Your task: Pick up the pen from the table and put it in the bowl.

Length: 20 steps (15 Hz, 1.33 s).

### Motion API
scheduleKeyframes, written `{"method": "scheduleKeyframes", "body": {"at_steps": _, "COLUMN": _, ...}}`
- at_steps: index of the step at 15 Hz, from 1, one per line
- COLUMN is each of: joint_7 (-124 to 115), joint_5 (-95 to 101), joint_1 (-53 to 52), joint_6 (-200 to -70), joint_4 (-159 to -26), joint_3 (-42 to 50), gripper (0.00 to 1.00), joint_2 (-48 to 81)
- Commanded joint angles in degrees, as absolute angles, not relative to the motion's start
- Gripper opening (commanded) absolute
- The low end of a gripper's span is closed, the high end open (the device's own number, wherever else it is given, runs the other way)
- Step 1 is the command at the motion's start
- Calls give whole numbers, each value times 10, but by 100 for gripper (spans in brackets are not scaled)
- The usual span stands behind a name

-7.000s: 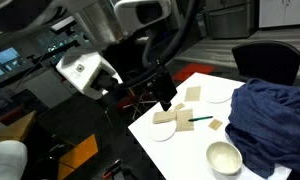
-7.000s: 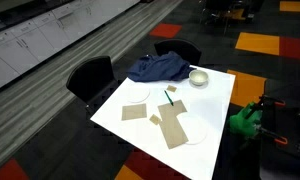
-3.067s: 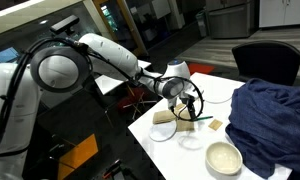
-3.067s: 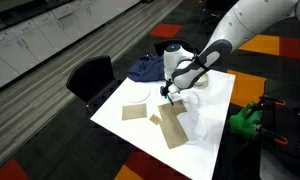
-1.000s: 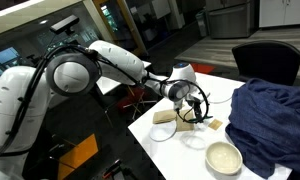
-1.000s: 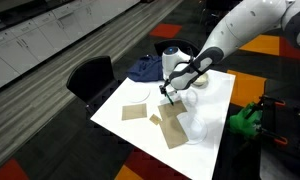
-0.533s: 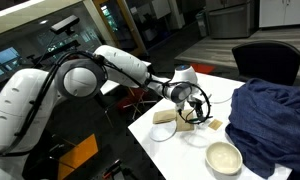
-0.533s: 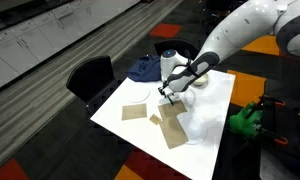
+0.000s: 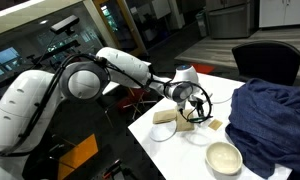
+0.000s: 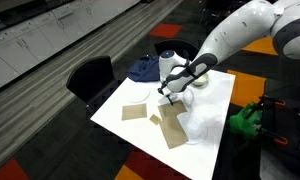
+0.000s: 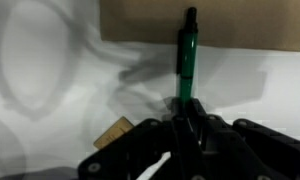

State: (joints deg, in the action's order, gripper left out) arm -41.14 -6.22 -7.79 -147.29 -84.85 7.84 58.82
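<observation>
In the wrist view the thin green pen (image 11: pixel 187 58) lies on the white table (image 11: pixel 50 110), its far end over a brown cardboard sheet (image 11: pixel 230 22). My gripper (image 11: pixel 188 112) is shut on the pen's near end, the dark fingers pressed together around it. In both exterior views the gripper (image 9: pixel 194 117) (image 10: pixel 165 96) is down at the tabletop near the middle of the table (image 10: pixel 216 96). The pen itself is small but can be made out there. The cream bowl (image 9: pixel 224 157) stands at the table's near edge, apart from the gripper.
A blue cloth (image 9: pixel 266 115) (image 10: pixel 145 68) is heaped on one end of the table. Flat white plates (image 9: pixel 163 129) and brown cardboard pieces (image 10: pixel 173 128) lie around the gripper. Black chairs (image 9: pixel 266 60) (image 10: pixel 90 75) stand at the table's sides.
The jaws have closed on the pen over the last second. The arm has come down and across to the table.
</observation>
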Motion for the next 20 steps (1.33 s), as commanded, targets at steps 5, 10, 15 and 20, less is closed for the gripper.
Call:
{"method": "scheduleKeyframes", "body": {"at_steps": 5, "joint_7": -402, "joint_5": -66, "joint_1": -79, "joint_6": -1438, "joint_4": -877, "joint_3": 75, "gripper": 3, "joint_2": 544}}
{"method": "scheduleKeyframes", "body": {"at_steps": 10, "joint_7": -432, "joint_5": -43, "joint_1": -110, "joint_6": -1405, "joint_4": -934, "joint_3": 106, "gripper": 3, "joint_2": 464}}
{"method": "scheduleKeyframes", "body": {"at_steps": 15, "joint_7": -478, "joint_5": 21, "joint_1": -140, "joint_6": -1355, "joint_4": -986, "joint_3": 143, "gripper": 3, "joint_2": 386}}
{"method": "scheduleKeyframes", "body": {"at_steps": 20, "joint_7": -586, "joint_5": 114, "joint_1": -158, "joint_6": -1333, "joint_4": -1038, "joint_3": 180, "gripper": 3, "joint_2": 331}}
